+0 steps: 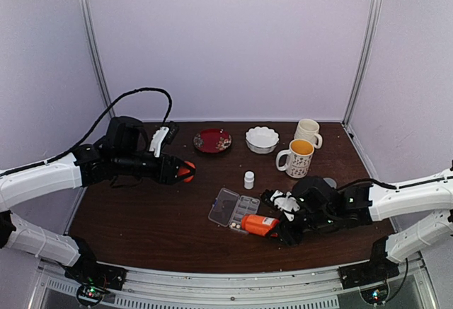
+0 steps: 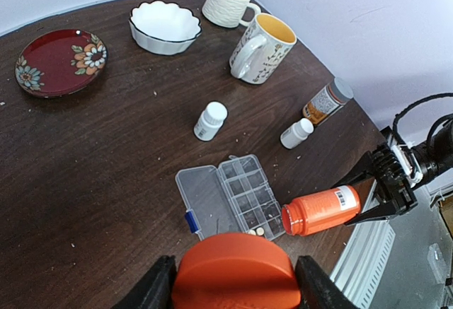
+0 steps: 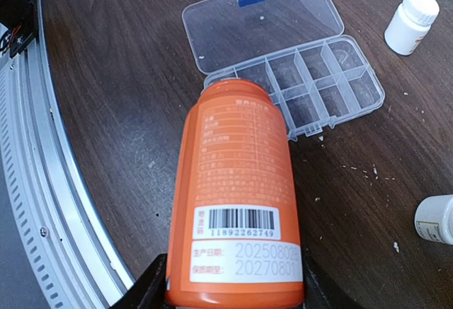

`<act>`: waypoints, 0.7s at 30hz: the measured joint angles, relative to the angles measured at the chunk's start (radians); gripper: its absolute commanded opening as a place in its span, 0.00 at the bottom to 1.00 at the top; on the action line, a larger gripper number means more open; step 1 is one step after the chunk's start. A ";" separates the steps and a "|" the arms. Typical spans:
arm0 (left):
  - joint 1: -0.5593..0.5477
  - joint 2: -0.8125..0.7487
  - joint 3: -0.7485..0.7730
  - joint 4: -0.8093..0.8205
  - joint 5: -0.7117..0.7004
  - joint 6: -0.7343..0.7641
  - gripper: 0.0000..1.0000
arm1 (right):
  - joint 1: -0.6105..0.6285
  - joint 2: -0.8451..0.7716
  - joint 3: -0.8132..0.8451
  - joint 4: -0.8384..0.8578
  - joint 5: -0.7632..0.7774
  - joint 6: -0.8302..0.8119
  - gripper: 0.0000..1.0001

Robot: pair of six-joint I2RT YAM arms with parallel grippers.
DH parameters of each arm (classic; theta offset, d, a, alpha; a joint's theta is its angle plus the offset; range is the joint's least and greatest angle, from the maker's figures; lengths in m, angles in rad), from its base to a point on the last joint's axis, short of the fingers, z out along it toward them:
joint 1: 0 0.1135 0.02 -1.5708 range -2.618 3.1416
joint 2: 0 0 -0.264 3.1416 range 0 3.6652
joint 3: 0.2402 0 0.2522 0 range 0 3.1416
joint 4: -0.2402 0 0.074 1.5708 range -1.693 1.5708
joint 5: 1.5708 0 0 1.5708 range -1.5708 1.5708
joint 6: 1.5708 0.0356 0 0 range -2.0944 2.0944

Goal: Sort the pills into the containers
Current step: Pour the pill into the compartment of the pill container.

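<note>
Pills point(image 2: 255, 232), two cream dots, lie in a corner cell of the open pill box point(image 2: 233, 197) in the left wrist view, where the left fingers point(image 2: 154, 289) stand clamped on an orange cap point(image 2: 233, 270) above bare tabletop point(image 2: 99, 182). From the right wrist, the right fingers point(image 3: 150, 284) grip an orange bottle point(image 3: 237, 196), its mouth at the box's end cells, beside the tabletop's curved front edge. From above, the box sits near that edge, open wood to its left, with a plate point(image 1: 212, 140), bowl point(image 1: 262, 138) and mugs point(image 1: 297, 157) along the rear.
</note>
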 measured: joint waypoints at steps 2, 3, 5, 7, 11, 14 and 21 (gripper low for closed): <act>0.000 0.000 0.000 0.000 0.000 0.000 0.00 | 0.000 0.007 0.005 -0.014 0.000 -0.003 0.00; 0.000 0.000 0.000 0.000 0.000 0.000 0.00 | 0.000 0.007 0.004 -0.016 -0.001 -0.003 0.00; 0.000 0.000 0.000 0.000 0.000 0.000 0.00 | 0.000 -0.005 -0.003 -0.005 0.001 -0.002 0.00; 0.000 0.000 0.000 0.000 0.000 0.000 0.00 | 0.000 -0.018 -0.001 -0.018 0.009 -0.005 0.00; 0.000 0.000 0.000 0.000 0.000 0.000 0.00 | 0.000 -0.013 0.011 -0.037 0.011 -0.009 0.00; 0.000 0.000 0.000 0.000 0.000 0.000 0.00 | 0.000 -0.021 0.008 -0.042 0.022 -0.010 0.00; 0.000 0.000 0.000 0.000 0.000 0.000 0.00 | 0.000 -0.063 0.012 -0.059 0.045 -0.022 0.00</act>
